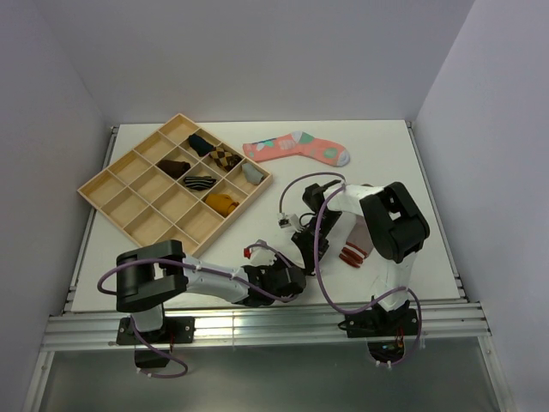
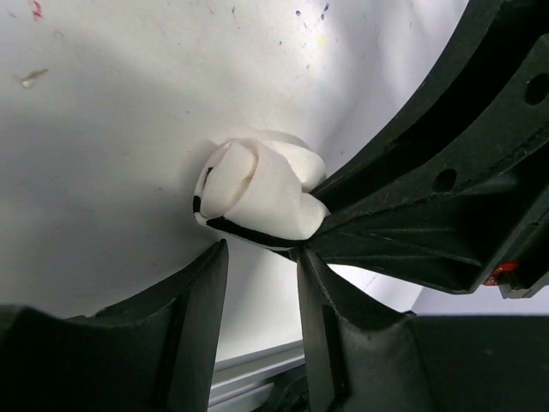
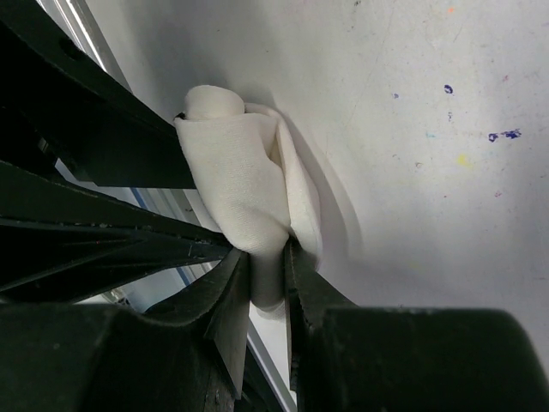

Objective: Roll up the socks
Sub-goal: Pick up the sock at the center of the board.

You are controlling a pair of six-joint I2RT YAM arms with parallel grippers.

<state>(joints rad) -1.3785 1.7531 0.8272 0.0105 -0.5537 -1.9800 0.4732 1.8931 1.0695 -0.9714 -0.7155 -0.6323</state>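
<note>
White sock (image 3: 244, 189): 1, rolled into a tight bundle near the front edge of the table (image 1: 412, 215). Right gripper (image 3: 266, 266) is clamped on the roll's lower end. Left gripper (image 2: 262, 257) is parted with nothing between its jaws; the roll lies just beyond their tips. Brown sock (image 1: 352, 255): 1, its red-striped cuff showing beside the right arm. Pink sock (image 1: 296, 148): 1. Tray (image 1: 150, 225): 1, holding 6 sock bundles (image 1: 221, 202).

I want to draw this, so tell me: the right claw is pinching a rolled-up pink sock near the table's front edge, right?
Not quite. The rolled-up sock in the right claw is white, not pink, as the right wrist view shows. The pink sock lies flat at the far side of the table. The rest is right.
</note>
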